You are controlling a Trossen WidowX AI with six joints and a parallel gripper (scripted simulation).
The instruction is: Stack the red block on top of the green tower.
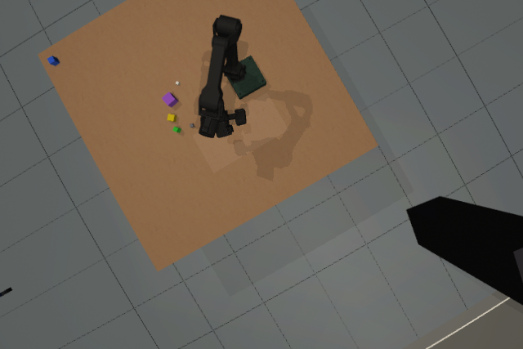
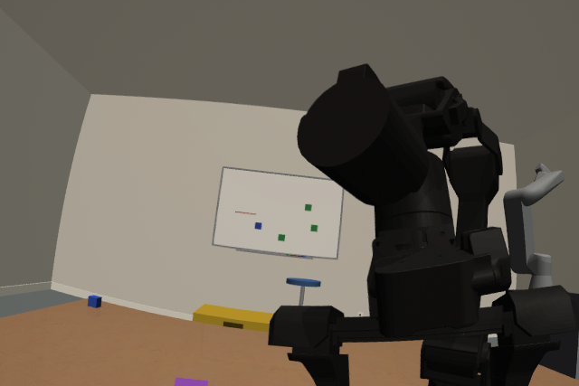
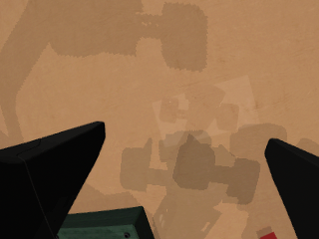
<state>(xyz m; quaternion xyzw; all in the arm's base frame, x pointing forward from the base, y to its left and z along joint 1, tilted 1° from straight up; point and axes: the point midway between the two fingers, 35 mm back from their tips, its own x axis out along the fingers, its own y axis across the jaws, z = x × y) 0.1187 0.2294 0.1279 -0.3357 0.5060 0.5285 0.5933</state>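
The red block [image 3: 268, 236] shows only in part, at the bottom right edge of the wrist view on the table; in the top view it is hidden, with the arm over that area. The green tower [image 1: 176, 129] shows from above as a small green top, left of the gripper in the top view; its height cannot be told. My gripper [image 1: 222, 123] [image 3: 186, 138] is open and empty, raised above the table. In the wrist view the red block is below and near the right finger, not between the fingertips. The exterior view does not show the red block or the tower.
A yellow block [image 1: 171, 117] is close beside the tower, with a purple block [image 1: 169, 99] [image 2: 191, 381] beyond. A small grey cube [image 1: 191, 125] lies between tower and gripper. A white cube [image 1: 177, 82], a far blue block [image 1: 53, 60] [image 2: 94, 301] and the dark green arm base [image 1: 255, 79] [image 3: 105, 219] also show.
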